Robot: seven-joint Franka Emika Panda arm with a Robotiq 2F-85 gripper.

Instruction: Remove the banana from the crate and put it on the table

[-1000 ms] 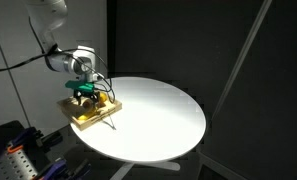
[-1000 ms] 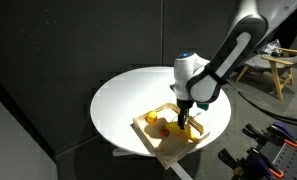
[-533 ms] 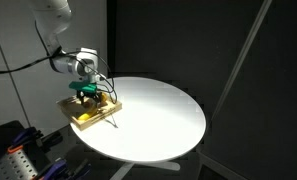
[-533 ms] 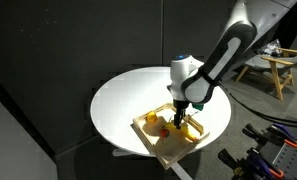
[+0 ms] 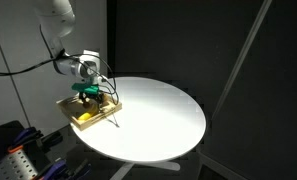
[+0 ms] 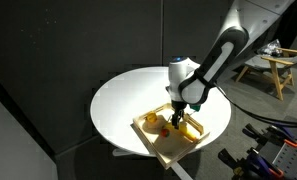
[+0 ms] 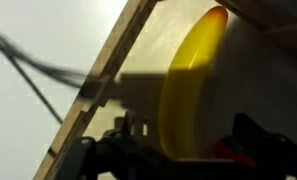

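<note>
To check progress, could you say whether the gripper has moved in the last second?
Yes: in an exterior view the gripper slid slightly leftward over the crate.

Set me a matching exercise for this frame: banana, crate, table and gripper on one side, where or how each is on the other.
Things:
1. banana
2. crate
3. table
4. gripper

Descriptions:
A. round and white
B. poised just over the crate
C. lying inside the crate
D. sitting on the table, near its edge

Pairs: 1-C, 2-D, 3-A, 4-B
</note>
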